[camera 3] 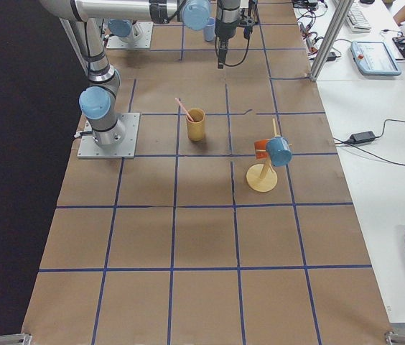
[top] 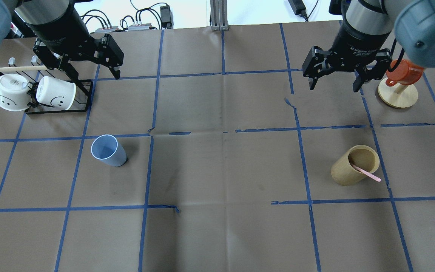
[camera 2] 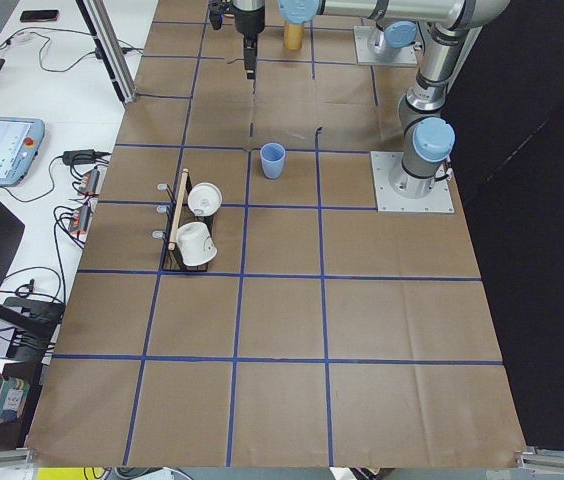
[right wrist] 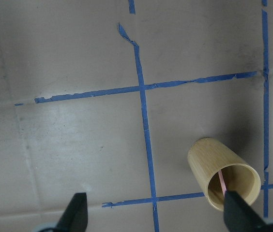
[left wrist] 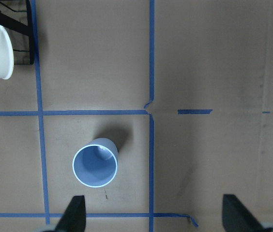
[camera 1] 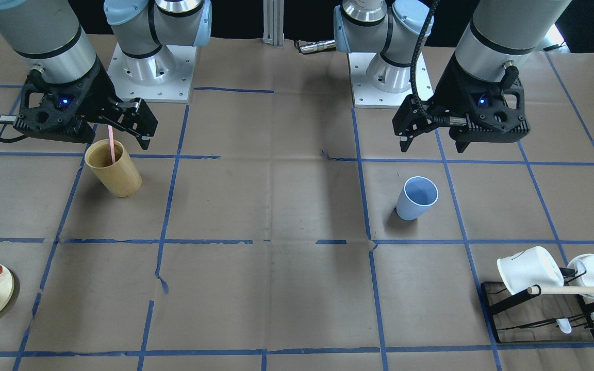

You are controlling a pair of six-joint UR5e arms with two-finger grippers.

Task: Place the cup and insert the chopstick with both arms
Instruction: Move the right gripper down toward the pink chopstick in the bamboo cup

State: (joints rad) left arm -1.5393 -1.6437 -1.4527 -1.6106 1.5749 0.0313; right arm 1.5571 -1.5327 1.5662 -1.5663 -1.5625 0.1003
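1 light blue cup (top: 108, 150) stands upright and empty on the tabletop (top: 221, 170), on the robot's left side. Well apart from the cup, across on the robot's right, the pink chopstick (top: 366, 173) leans inside a tan wooden cup (top: 355, 165), its upper end poking past the rim.

Neither task thing is held, so the task looks to be at its very start. The left gripper (top: 96, 74) hangs high over the cup's area with its jaws wide apart and nothing between them. In its wrist view the cup sits off the midline, close to 1 fingertip. The right gripper (top: 333, 87) hangs equally wide apart and empty, far from the cup and above the tan wooden cup.

The next move probably calls for the left gripper to centre over the cup and come down, jaws straddling its wall. The right gripper would need to close on the chopstick's free upper end; that stick is thin and tilted, so alignment matters.

Beyond the cup, toward the far edge, a black rack (top: 83, 88) holds 2 white mugs (top: 56, 93) under a wooden rod (top: 17, 69), just beside the left gripper's descent path. Far from the cup, an orange mug (top: 404, 72) perches on a wooden stand (top: 398, 97), well away from the right gripper.
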